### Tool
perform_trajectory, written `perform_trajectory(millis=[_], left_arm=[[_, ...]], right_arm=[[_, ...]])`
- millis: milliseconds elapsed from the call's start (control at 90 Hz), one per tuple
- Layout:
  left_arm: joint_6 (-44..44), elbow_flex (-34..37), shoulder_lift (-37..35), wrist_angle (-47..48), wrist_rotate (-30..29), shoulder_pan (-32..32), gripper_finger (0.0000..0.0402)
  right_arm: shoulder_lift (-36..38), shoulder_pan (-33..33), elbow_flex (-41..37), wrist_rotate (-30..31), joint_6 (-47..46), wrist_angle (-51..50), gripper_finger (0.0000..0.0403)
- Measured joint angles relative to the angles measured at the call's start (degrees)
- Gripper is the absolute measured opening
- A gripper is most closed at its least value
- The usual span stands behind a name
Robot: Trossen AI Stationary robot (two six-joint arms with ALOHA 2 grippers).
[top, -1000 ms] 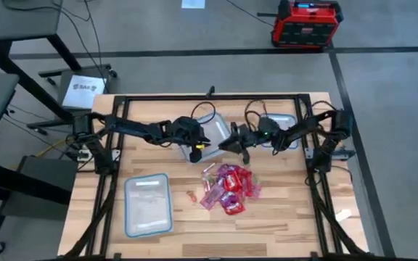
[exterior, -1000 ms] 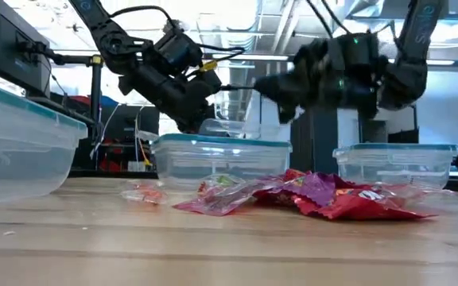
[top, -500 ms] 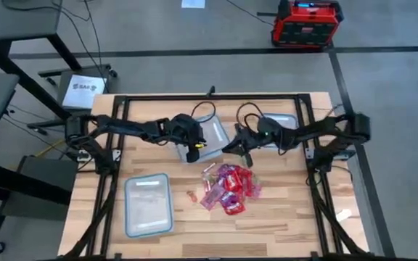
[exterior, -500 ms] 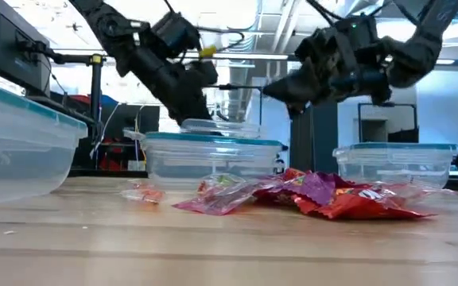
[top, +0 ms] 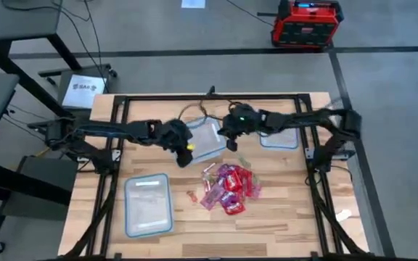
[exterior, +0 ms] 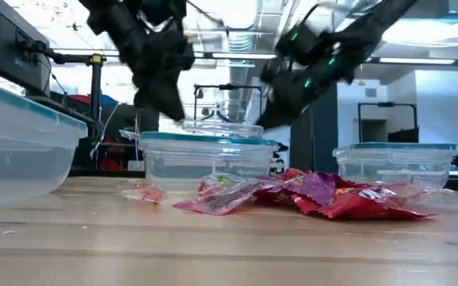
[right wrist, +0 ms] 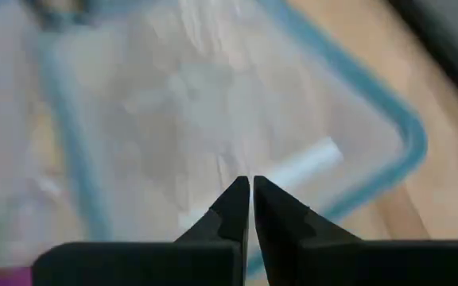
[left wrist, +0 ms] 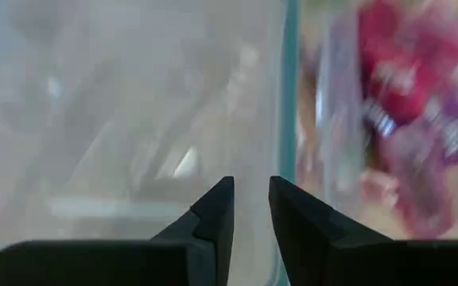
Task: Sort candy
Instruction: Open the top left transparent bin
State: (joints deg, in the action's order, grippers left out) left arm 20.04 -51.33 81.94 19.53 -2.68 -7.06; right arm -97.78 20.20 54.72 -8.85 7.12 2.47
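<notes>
Sorting looks barely started: the candy point(top: 229, 188) lies in one heap on the surface point(top: 281, 217), just in front of both tools, and none shows clearly in a container. The left tool point(top: 185, 148) is at the near-left corner of the middle container point(top: 207, 134), fingers slightly apart, nothing between them. The right tool point(top: 232, 143) is at its near-right side, fingers closed, empty. The container in front-left point(top: 149, 204) and the one behind-right point(top: 280, 138) seem empty too.

Vs 1 s ago: the right tool moved back and left toward the middle container, the left tool left and slightly forward; the heap did not change
</notes>
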Motion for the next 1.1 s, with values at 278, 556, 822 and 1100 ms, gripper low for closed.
perform_trajectory(millis=[278,556,822,1100], left_arm=[[-10.12,0.61,1.78,6.18,-17.03,-2.72,0.0068],[-18.72,-2.62,1.51,4.08,-17.55,-9.13,0.0068],[-17.41,-9.78,0.82,3.52,-12.13,-7.05,0.0068],[-15.43,-8.40,0.82,-6.44,-8.79,-4.68,0.0068]], right_arm=[[-0.63,-6.49,2.27,0.16,0.45,-7.42,0.0000],[8.54,-12.54,2.12,-0.43,1.95,-7.06,0.0000],[19.97,-15.10,-2.94,-0.27,-12.46,-18.74,0.0000],[12.57,-14.69,-25.86,-0.47,-30.64,19.49,0.0053]])
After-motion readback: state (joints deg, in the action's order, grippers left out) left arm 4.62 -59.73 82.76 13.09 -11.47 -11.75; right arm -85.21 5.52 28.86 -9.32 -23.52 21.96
